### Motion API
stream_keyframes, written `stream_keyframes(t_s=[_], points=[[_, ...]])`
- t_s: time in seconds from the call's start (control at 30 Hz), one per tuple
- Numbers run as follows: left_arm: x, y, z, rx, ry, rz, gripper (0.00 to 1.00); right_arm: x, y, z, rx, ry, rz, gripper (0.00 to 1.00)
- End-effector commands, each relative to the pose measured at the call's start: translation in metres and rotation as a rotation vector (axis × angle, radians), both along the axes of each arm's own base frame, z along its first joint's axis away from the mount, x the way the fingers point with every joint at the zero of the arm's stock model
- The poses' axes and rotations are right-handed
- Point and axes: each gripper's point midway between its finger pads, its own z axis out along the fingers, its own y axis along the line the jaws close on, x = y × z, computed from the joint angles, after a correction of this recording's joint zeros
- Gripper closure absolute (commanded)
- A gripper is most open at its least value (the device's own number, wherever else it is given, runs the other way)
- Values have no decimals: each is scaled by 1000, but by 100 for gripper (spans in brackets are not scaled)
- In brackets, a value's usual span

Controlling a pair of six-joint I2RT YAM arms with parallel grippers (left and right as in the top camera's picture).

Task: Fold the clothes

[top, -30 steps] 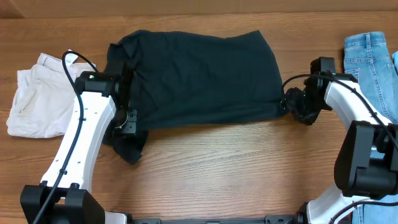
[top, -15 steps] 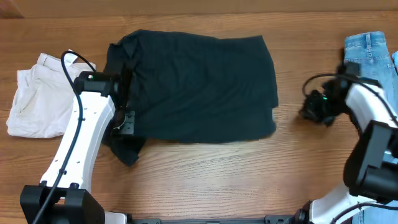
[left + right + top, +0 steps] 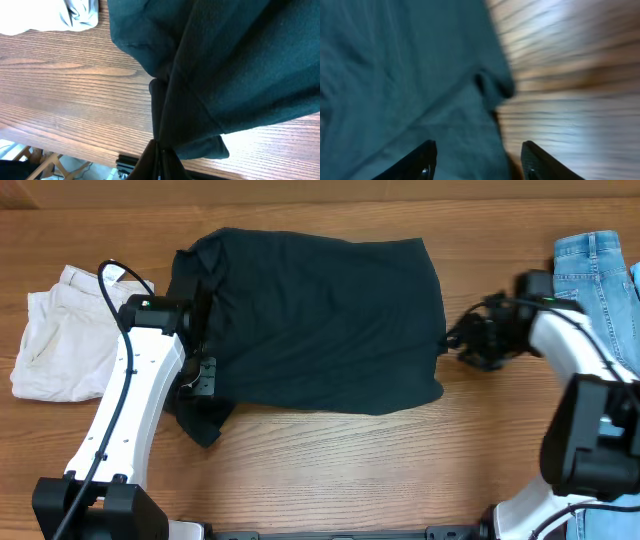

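Observation:
The dark navy-black T-shirt (image 3: 320,320) lies spread across the middle of the table, no lettering showing. My left gripper (image 3: 200,385) is shut on the shirt's left edge; in the left wrist view the fabric (image 3: 235,65) bunches into the closed jaws (image 3: 159,150). My right gripper (image 3: 458,340) is open at the shirt's right edge. In the right wrist view its fingers (image 3: 477,160) straddle the shirt's edge (image 3: 410,80), which is blurred.
Beige folded shorts (image 3: 60,345) lie at the far left, also in the left wrist view (image 3: 55,15). Light blue jeans (image 3: 595,280) lie at the far right. Bare wood runs along the table's front (image 3: 350,470).
My right gripper let go of the shirt's right edge, swung out to the right, then came back open to that edge. The shirt's right side settled flatter. The left arm stayed put.

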Motion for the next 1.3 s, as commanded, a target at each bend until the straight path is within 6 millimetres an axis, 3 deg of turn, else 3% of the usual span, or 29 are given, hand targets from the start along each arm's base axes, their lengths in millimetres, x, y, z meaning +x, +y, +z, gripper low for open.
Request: stream_keyframes(t_s=[0.0, 0.17, 0.23, 0.4, 0.57, 0.7, 0.77, 0.8, 0.83, 0.9, 0.97, 1.13, 1.27], points=[[2, 5, 4, 16, -10, -11, 96, 1, 7, -18, -194, 14, 4, 40], [2, 4, 4, 16, -10, -11, 96, -6, 13, -32, -299, 36, -10, 43], [2, 5, 4, 16, -11, -11, 96, -11, 13, -36, -303, 48, -7, 54], [2, 4, 4, 16, -10, -11, 96, -22, 13, -43, -301, 89, -25, 96], [2, 5, 4, 16, -10, -11, 96, -23, 2, -33, -316, 105, -45, 96], [2, 4, 4, 16, -10, -11, 96, -16, -31, 2, -387, 84, -120, 96], [2, 5, 4, 16, -11, -11, 96, -12, -34, 22, -352, 35, -136, 96], [2, 4, 4, 16, -12, -11, 96, -11, -24, 29, -303, 7, -88, 78], [2, 5, 4, 16, -12, -11, 96, -11, -20, 29, -283, 2, -68, 67], [3, 5, 4, 17, -15, -11, 96, -11, -11, 21, -245, 4, -36, 53], [3, 5, 4, 18, -15, -11, 96, -10, -3, 10, -213, 8, -21, 47], [2, 5, 5, 17, -10, -11, 96, -12, 12, -24, -151, 53, 6, 42], [2, 4, 5, 16, -10, -11, 96, -25, 20, -40, -133, 106, 27, 43]])
